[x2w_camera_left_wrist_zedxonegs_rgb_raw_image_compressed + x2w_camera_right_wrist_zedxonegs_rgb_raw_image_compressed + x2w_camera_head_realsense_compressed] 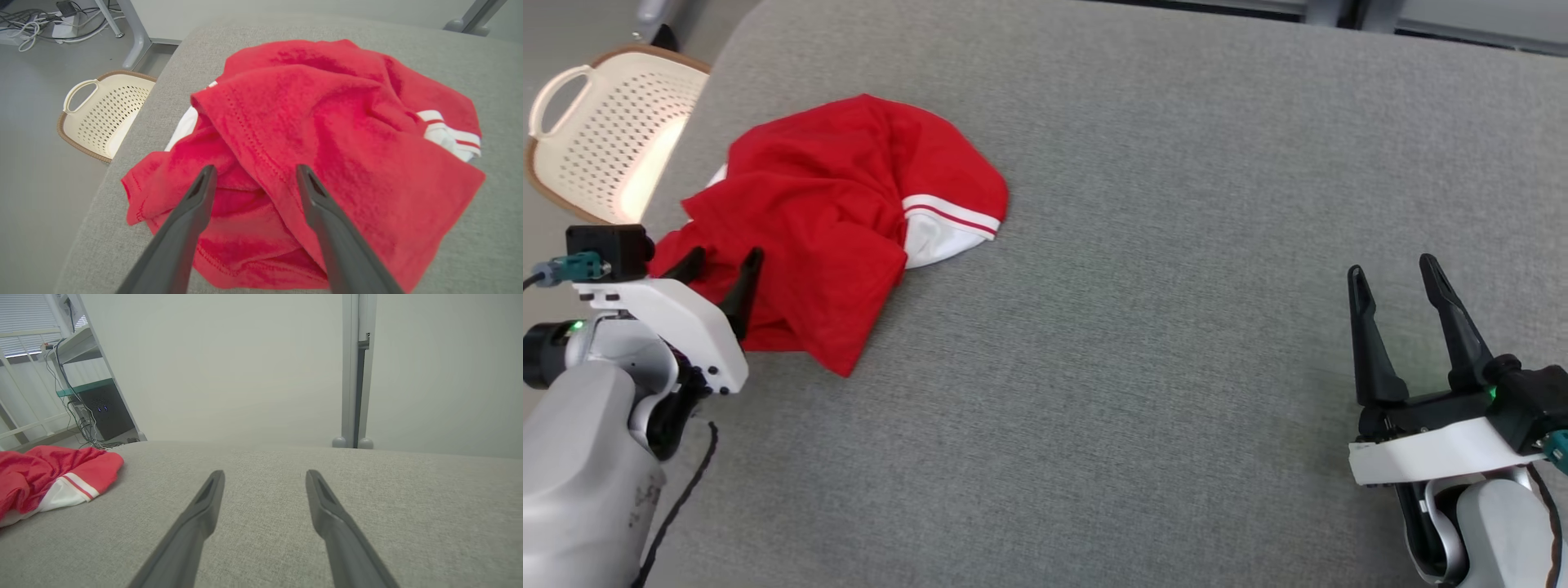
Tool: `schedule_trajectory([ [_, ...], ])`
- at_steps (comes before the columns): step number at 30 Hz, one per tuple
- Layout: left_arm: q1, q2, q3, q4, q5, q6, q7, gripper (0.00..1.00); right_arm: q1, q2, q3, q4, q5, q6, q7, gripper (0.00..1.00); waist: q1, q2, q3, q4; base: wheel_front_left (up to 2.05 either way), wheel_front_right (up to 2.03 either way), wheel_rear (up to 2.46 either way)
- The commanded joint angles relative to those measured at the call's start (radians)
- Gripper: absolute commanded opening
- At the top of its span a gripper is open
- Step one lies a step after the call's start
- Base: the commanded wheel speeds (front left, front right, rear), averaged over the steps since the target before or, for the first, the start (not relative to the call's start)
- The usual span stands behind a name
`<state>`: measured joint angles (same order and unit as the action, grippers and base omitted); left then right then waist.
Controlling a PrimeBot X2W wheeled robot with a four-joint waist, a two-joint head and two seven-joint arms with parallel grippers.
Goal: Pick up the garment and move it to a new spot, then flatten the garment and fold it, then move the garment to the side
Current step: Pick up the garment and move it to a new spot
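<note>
We see the garment [841, 220] crumpled, ungrasped — left gripper [727, 255] wide at it (right gripper [1391, 266] wide, apart) — nothing done.

The garment [833, 220] is showing up bright red, with a white sleeve peeking out and red-and-white striped trim on the cuff. The surface [1176, 327] is looking plain light grey with a fine woven fleck. The basket [613, 131] is glowing cream, dotted with holes, brown round the rim. The left gripper [725, 255] and right gripper [1390, 265] are sporting black fingers on white housings.

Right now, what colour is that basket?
The basket is cream with a brown rim; left wrist view shows it best.
</note>
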<state>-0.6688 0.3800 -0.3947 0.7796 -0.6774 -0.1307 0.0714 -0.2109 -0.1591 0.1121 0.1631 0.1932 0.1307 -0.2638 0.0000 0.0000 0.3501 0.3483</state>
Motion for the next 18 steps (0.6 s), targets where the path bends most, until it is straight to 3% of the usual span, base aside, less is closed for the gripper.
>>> schedule_trajectory([
  [1,-0.034,0.012,-0.004,0.017,-0.014,0.0,0.002,1.0,-0.012,-0.007,-0.003,-0.006,-0.004,0.0,-0.001,1.0,0.0,0.0,0.02,-0.021,0.0,0.0,0.0],
  [9,-0.087,0.004,-0.051,0.122,-0.117,0.0,0.009,1.0,-0.026,-0.01,-0.005,-0.01,-0.015,0.0,-0.001,1.0,0.0,0.0,0.042,-0.051,0.0,0.0,0.0],
  [10,-0.09,0.006,-0.059,0.126,-0.127,0.0,0.008,0.35,-0.028,-0.009,-0.005,-0.01,-0.016,0.0,-0.001,1.0,0.0,0.0,0.042,-0.054,0.0,0.0,0.0],
  [11,-0.094,0.01,-0.063,0.128,-0.14,0.0,-0.004,0.0,-0.029,-0.006,-0.004,-0.008,-0.016,0.0,-0.001,1.0,0.0,0.0,0.042,-0.056,0.0,0.0,0.0],
  [18,-0.109,0.045,-0.077,0.107,-0.201,0.0,-0.112,0.0,-0.026,0.014,-0.003,0.003,-0.013,0.0,-0.001,1.0,0.0,0.0,0.01,-0.073,0.0,0.0,0.0],
])
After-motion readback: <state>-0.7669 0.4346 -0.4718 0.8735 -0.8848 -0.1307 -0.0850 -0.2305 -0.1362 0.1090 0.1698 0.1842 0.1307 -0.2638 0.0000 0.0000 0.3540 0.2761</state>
